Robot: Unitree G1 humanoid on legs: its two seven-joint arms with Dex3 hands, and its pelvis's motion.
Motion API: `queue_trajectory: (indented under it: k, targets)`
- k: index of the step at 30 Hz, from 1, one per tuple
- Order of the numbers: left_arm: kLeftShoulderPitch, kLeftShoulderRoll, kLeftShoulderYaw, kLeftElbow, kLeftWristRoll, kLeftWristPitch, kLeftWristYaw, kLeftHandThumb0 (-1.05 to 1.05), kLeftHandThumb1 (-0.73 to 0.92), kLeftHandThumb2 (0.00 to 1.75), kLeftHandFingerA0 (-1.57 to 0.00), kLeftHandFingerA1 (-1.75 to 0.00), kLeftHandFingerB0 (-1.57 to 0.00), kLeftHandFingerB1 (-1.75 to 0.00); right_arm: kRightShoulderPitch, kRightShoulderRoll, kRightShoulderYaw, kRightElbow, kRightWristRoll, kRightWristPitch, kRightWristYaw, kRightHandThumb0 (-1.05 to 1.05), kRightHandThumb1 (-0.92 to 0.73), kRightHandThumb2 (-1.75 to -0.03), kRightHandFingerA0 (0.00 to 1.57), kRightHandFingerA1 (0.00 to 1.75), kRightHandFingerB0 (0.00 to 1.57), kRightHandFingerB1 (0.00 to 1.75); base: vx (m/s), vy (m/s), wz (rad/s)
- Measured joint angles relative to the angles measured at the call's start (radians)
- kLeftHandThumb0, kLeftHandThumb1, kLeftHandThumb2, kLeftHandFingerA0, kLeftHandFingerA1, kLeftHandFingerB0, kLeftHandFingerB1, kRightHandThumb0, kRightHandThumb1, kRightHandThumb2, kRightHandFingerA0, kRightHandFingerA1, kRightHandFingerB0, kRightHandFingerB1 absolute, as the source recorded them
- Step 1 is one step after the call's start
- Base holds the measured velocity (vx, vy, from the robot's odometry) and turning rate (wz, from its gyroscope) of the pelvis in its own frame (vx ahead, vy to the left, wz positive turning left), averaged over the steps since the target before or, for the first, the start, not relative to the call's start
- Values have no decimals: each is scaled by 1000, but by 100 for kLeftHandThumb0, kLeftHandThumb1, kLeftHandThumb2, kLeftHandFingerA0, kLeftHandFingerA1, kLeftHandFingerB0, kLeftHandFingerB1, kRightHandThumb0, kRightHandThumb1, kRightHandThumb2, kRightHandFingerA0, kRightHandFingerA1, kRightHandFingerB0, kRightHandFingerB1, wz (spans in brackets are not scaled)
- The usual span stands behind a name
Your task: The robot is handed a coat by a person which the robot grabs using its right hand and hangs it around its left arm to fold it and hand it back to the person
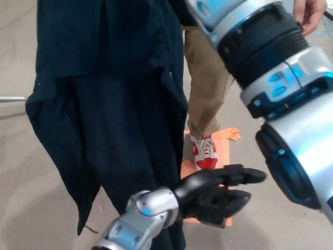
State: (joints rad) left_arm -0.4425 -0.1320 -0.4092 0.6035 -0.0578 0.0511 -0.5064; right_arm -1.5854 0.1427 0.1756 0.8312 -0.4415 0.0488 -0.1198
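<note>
The navy coat hangs full-length, seemingly from the right arm, whose hand is out of frame. The left hand, fingers spread and empty, waits beside its lower part; next the coat needs draping over the left forearm

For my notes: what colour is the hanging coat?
The coat is plain dark navy; the head view shows it best.

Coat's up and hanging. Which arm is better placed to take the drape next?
Left, probably. The left forearm lies low beside the hanging coat, the left hand open and empty. The right arm reaches up past the frame's top, its hand unseen.
</note>
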Motion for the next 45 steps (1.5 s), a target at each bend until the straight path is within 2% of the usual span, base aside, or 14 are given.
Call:
queue_trajectory:
  k: [2, 3, 9, 10, 12, 14, 15, 16, 17, 18, 21, 28, 35, 45]
  targets:
    - [-18, 0, 26, 52, -1, -1, 13, -73, 65, 100, -4, -36, -5, -37, 12, -19, -4, -58, 6, 20, 30, -41, -85, -68, 126, 67, 116, 77, 0, 0, 0]
    - [-26, 0, 37, 72, -1, -2, 19, -80, 67, 99, -8, -33, -8, -36, 16, -26, -5, -81, 9, 28, 42, -41, -87, -65, 125, 70, 117, 77, 0, 0, 0]
    - [-95, 0, 116, 217, -2, -7, 64, -80, 69, 99, -8, -32, -8, -34, 42, -72, -17, -269, 32, 94, 132, -42, -87, -68, 126, 63, 116, 77, 0, 0, 0]
    - [-102, 0, 123, 229, -2, -8, 69, -81, 69, 99, -8, -31, -8, -33, 45, -74, -17, -288, 35, 102, 141, -42, -88, -66, 125, 73, 117, 77, 0, 0, 0]
    - [-129, -1, 150, 272, -2, -10, 85, -79, 70, 99, -7, -30, -7, -32, 53, -80, -19, -356, 46, 130, 173, -41, -86, -68, 128, 76, 121, 77, 0, 0, 0]
    - [-155, -3, 175, 313, -2, -14, 101, -77, 69, 98, -7, -31, -7, -34, 61, -82, -20, -424, 56, 157, 201, -38, -88, -66, 127, 64, 116, 78, 0, 0, 0]
    - [-167, -4, 187, 329, -3, -15, 108, -77, 69, 98, -7, -31, -7, -34, 65, -82, -20, -457, 59, 169, 213, -38, -88, -66, 127, 64, 116, 78, 0, 0, 0]
    - [-176, -5, 195, 340, -3, -15, 113, -66, 70, 101, -1, -30, -2, -34, 68, -82, -20, -477, 62, 177, 222, -35, -89, -66, 126, 67, 112, 78, 0, 0, 0]
    - [-188, -7, 206, 355, -3, -16, 120, -69, 70, 103, -2, -32, -5, -35, 73, -82, -19, -508, 66, 189, 234, -37, -89, -66, 126, 73, 112, 82, 0, 0, 0]
    - [-203, -10, 220, 372, -3, -18, 127, -36, 51, 109, 0, -48, 0, -45, 79, -81, -19, -544, 72, 201, 248, -37, -89, -66, 126, 76, 112, 83, 0, 0, 0]
    - [-255, -19, 250, 419, -2, -28, 157, -33, 57, 114, -1, -49, -1, -45, 99, -70, -10, -643, 95, 237, 286, -37, -87, -66, 121, 74, 111, 78, 0, 0, 0]
    - [-424, -32, 289, 544, 18, -116, 265, -33, 57, 114, -1, -49, -1, -45, 135, 17, 27, -857, 193, 338, 395, -37, -87, -66, 121, 74, 111, 78, 0, 0, 0]
    - [-486, -36, 317, 611, 43, -189, 333, -33, 57, 114, -1, -49, -1, -45, 134, 27, 33, -915, 263, 410, 465, -37, -87, -66, 121, 74, 111, 78, 0, 0, 0]
    - [-501, -37, 338, 635, 60, -233, 360, -33, 57, 114, -1, -49, -1, -45, 135, 26, 37, -921, 302, 450, 493, -37, -87, -66, 121, 74, 111, 78, 0, 0, 0]
